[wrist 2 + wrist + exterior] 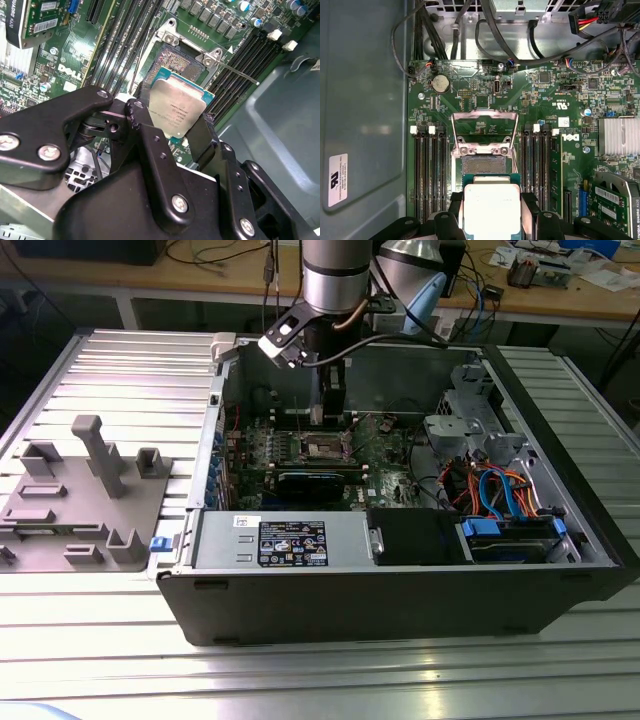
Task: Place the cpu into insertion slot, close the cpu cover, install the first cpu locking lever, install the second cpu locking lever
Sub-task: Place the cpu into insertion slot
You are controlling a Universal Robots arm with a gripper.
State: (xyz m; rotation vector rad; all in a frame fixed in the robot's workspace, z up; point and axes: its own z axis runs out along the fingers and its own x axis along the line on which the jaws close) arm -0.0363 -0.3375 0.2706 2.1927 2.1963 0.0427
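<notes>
Silvery cpu (178, 107) — faintly printed — clamped in end effector (172, 127) above insertion slot (482, 164).

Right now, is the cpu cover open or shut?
Open: the cpu cover stands flipped back, baring the insertion slot.

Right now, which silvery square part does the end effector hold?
The cpu, a solid plate with a green rim; the cpu cover is a hollow frame, tilted open beside the insertion slot.
</notes>
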